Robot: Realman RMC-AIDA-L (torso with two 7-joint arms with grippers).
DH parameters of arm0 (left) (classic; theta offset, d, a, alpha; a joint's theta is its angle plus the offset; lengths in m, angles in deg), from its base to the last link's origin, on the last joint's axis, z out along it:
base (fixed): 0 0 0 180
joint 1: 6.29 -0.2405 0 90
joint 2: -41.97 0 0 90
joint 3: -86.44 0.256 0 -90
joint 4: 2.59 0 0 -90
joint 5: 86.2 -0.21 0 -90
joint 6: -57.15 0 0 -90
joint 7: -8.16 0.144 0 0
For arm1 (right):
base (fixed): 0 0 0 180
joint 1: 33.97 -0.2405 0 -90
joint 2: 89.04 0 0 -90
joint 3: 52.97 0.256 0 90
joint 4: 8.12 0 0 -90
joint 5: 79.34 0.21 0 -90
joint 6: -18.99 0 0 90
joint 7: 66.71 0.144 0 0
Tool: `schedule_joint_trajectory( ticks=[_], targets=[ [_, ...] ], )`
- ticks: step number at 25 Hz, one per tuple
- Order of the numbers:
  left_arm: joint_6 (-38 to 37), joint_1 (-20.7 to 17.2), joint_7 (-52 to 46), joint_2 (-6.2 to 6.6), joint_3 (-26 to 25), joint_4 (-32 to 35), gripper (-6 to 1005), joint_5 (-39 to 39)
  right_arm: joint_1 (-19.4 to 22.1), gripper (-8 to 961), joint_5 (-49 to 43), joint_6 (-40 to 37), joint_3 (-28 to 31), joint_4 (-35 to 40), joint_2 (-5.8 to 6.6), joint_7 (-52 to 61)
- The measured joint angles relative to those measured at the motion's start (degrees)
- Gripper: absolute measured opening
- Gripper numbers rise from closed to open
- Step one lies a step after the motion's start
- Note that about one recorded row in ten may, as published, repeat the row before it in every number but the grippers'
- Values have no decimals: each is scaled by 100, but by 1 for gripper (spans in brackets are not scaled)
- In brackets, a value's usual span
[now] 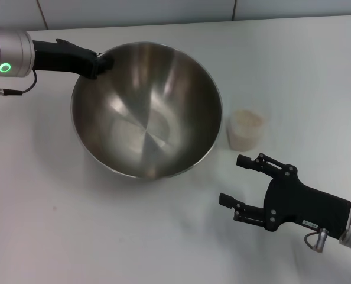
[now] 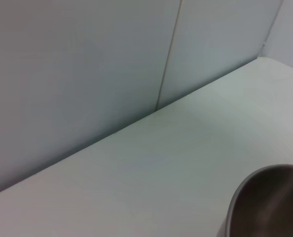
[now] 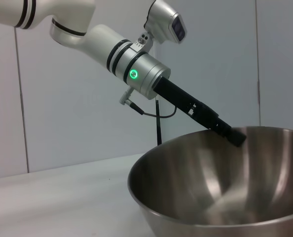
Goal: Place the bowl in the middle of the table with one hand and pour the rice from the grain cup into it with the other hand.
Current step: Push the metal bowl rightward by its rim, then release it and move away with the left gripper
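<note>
The steel bowl [image 1: 146, 112] sits at the table's [image 1: 75, 225] middle, empty, its far-left rim pinched by my left gripper [image 1: 101, 64], which is shut on it. The bowl looks tipped a little toward me. The right wrist view shows the bowl [image 3: 220, 197] with the left gripper [image 3: 235, 136] on its far rim. A bit of the rim [image 2: 265, 202] shows in the left wrist view. The clear grain cup [image 1: 246, 129] full of rice [image 1: 247, 120] stands upright just right of the bowl. My right gripper [image 1: 231, 180] is open and empty, close in front of the cup.
A pale wall [image 2: 87, 74] runs along the table's far edge. Bare tabletop lies in front of the bowl and to its left.
</note>
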Motion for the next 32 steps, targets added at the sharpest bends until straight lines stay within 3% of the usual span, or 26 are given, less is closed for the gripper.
schedule_joint_trajectory(
  ticks=[18,28,32],
  targets=[
    [361,-36,156,9,0,-368,37,1,-7,820,0,0,-1,-18,0,0],
    [781,-53,150,1,-5,-606,145,9,-11,819,0,0,0,-18,0,0],
    [786,-91,122,7,-32,-566,290,186,-11,819,0,0,0,-18,0,0]
  ],
)
